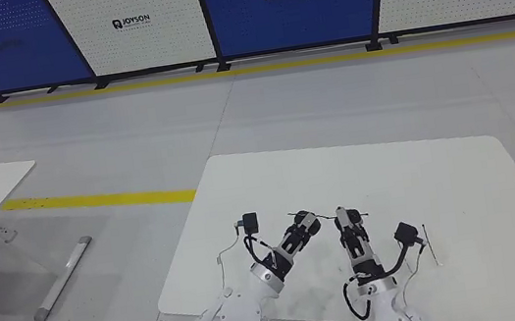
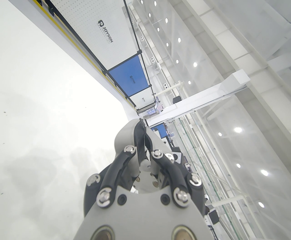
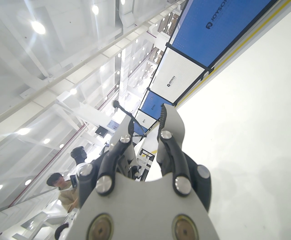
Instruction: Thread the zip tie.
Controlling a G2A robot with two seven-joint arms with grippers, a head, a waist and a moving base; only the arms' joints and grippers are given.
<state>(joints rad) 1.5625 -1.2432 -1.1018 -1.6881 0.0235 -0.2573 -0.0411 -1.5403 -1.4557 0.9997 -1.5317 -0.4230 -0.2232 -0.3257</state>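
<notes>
Hands above table [image 1: 438, 175]: left hand [image 2: 141, 129] pressed together; right hand [image 3: 147, 114] part spread, zip tie [image 3: 116, 104] curving between its fingers [image 3: 168, 120].

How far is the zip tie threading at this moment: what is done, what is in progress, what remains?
Done: the zip tie is up off the table, at the two grippers. In hand: its strap crosses the gap between the open right gripper fingers; the left gripper is shut, on what I cannot tell. Left: no closed loop shows, so the tail probably is not through the head yet.
</notes>
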